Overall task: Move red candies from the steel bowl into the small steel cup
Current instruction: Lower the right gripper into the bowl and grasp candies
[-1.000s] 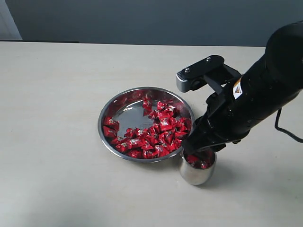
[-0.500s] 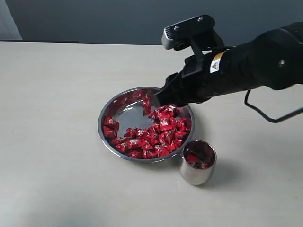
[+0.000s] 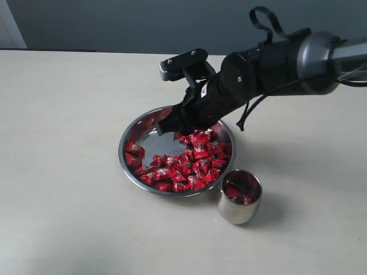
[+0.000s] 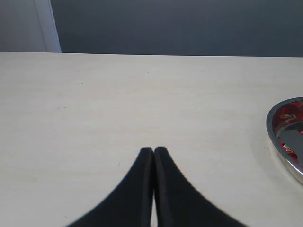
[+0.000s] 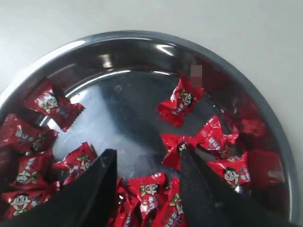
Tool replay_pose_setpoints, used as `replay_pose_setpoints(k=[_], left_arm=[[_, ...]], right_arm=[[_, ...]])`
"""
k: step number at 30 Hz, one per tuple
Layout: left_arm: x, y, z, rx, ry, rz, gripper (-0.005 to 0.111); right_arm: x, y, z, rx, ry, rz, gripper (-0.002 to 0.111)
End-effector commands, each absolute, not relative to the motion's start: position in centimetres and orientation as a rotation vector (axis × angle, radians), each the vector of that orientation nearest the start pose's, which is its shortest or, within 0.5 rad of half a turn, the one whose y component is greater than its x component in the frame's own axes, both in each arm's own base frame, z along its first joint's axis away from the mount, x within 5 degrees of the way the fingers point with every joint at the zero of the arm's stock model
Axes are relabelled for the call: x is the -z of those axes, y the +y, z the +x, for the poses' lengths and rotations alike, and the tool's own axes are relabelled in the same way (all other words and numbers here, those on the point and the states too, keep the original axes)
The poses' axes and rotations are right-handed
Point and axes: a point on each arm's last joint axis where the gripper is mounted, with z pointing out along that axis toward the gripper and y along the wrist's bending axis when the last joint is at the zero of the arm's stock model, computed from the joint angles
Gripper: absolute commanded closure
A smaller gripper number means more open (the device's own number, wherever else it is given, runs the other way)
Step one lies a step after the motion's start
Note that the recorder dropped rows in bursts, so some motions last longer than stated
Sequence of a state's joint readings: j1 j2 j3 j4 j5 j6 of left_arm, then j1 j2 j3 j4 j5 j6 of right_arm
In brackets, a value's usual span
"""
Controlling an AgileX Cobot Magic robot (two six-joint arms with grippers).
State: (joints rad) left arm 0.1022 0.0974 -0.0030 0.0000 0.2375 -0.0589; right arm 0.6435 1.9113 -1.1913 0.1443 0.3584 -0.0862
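Right wrist view: my right gripper [image 5: 147, 160] hangs part open and empty over the bowl [image 5: 142, 36], where light, crinkly, probably slippery candies [image 5: 180, 101] want pinching across their middles.

Steel bowl [image 3: 121, 152]: one.
Small steel cup [image 3: 236, 213]: one.
Red candies [image 3: 192, 163]: too heaped for an exact tally. Some thirty or more in the bowl, most piled over one half, a few lying apart on the bare bottom. In the cup, about three show; any deeper are hidden by its wall. The right wrist view frames roughly ten wrappers.
Worktop [image 3: 69, 217]: one.
Arm in the exterior view: one.
Grippers: two, right gripper [image 3: 159, 130] and left gripper [image 4: 154, 150], two jaws each.
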Motion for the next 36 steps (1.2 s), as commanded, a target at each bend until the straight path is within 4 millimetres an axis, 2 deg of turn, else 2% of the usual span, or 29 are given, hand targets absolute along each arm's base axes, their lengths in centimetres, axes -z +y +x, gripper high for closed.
replay_pose_setpoints(k=[1,9,36], left_arm=[[-18.7,0.6,6.1,-0.026,1.804,-0.143,0.106],[-18.7,0.6,6.1,-0.026,1.804,-0.143,0.106],[-18.7,0.6,6.1,-0.026,1.804,-0.143,0.106]], right_arm=[[-16.2,24.6,31.8,-0.333,2.577,-0.786,0.066],[-15.4,25.2,30.7,-0.431,2.637,-0.950,0.066],[-15.3,25.6,31.2,-0.432,2.549,-0.994,0.066]])
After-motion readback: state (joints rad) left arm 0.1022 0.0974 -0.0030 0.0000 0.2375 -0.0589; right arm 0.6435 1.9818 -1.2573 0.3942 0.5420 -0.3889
